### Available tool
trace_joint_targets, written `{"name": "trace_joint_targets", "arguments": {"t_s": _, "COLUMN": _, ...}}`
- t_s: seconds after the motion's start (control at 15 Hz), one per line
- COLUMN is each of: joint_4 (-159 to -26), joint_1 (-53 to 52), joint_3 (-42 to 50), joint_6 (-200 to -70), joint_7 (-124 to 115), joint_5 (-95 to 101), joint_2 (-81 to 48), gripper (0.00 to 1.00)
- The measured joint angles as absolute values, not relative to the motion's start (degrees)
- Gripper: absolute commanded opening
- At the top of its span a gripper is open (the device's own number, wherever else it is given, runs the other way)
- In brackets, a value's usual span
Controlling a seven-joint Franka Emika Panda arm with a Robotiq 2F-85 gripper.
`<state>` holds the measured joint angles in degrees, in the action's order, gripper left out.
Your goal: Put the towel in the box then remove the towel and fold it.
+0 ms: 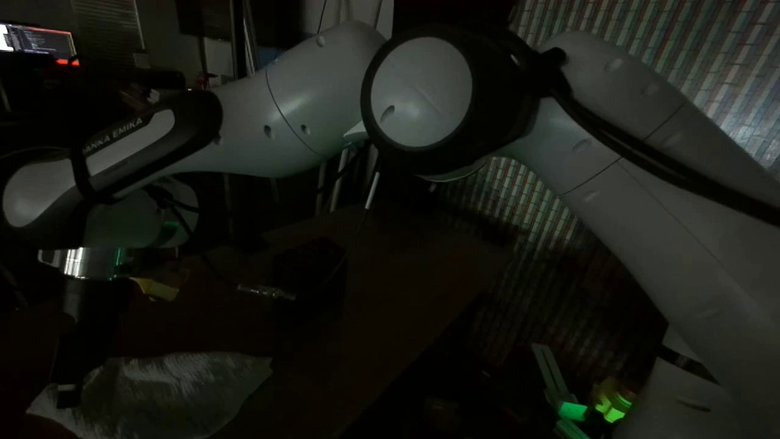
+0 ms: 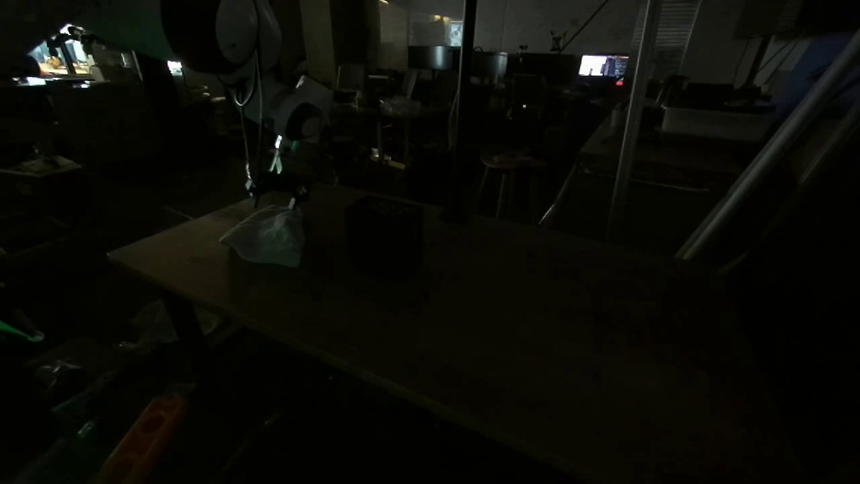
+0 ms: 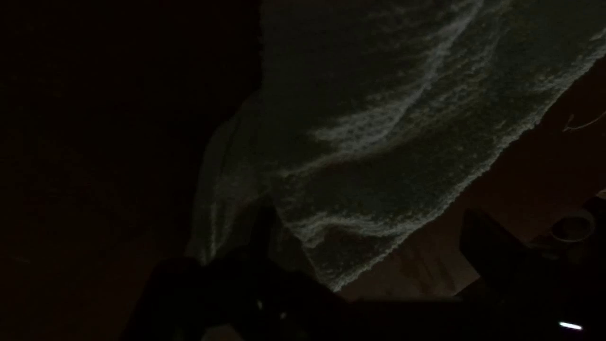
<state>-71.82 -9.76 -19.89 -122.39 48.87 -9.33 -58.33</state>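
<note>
The scene is very dark. A pale towel lies loosely bunched on the table; it also shows in an exterior view and the wrist view. My gripper is open, its fingers wide apart. In the wrist view one finger overlaps the towel and the other is beyond the towel's edge, with a towel corner between them. In an exterior view the gripper points down at the towel's far side. Contact is too dark to tell. A dark box stands beside the towel, also in an exterior view; its inside is not visible.
The brown table has its near edge running diagonally in an exterior view. A dark vertical post stands behind the box. A cable with a metal connector hangs in front of the box in an exterior view.
</note>
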Motion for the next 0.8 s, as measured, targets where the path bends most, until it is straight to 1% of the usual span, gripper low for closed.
{"name": "trace_joint_targets", "arguments": {"t_s": 0.07, "joint_4": -71.3, "joint_1": -9.81, "joint_3": -19.91, "joint_6": -122.16, "joint_7": 49.01, "joint_5": -9.33, "joint_2": -58.89, "gripper": 0.75}}
{"name": "trace_joint_targets", "arguments": {"t_s": 0.13, "joint_4": -70.81, "joint_1": -9.84, "joint_3": -19.96, "joint_6": -121.91, "joint_7": 49.15, "joint_5": -9.33, "joint_2": -59.36, "gripper": 0.68}}
{"name": "trace_joint_targets", "arguments": {"t_s": 0.2, "joint_4": -70.42, "joint_1": -9.84, "joint_3": -20.02, "joint_6": -121.75, "joint_7": 49.25, "joint_5": -9.33, "joint_2": -59.75, "gripper": 0.58}}
{"name": "trace_joint_targets", "arguments": {"t_s": 0.33, "joint_4": -69.82, "joint_1": -9.86, "joint_3": -20.12, "joint_6": -121.2, "joint_7": 49.45, "joint_5": -9.33, "joint_2": -60.03, "gripper": 0.42}}
{"name": "trace_joint_targets", "arguments": {"t_s": 0.67, "joint_4": -68.87, "joint_1": -10.49, "joint_3": -20.44, "joint_6": -118.54, "joint_7": 50.13, "joint_5": -9.33, "joint_2": -60.02, "gripper": 0.05}}
{"name": "trace_joint_targets", "arguments": {"t_s": 0.73, "joint_4": -68.78, "joint_1": -10.7, "joint_3": -20.49, "joint_6": -118.14, "joint_7": 50.29, "joint_5": -9.33, "joint_2": -59.99, "gripper": 0.0}}
{"name": "trace_joint_targets", "arguments": {"t_s": 0.8, "joint_4": -68.75, "joint_1": -10.88, "joint_3": -20.51, "joint_6": -117.8, "joint_7": 50.38, "joint_5": -9.33, "joint_2": -59.94, "gripper": 0.0}}
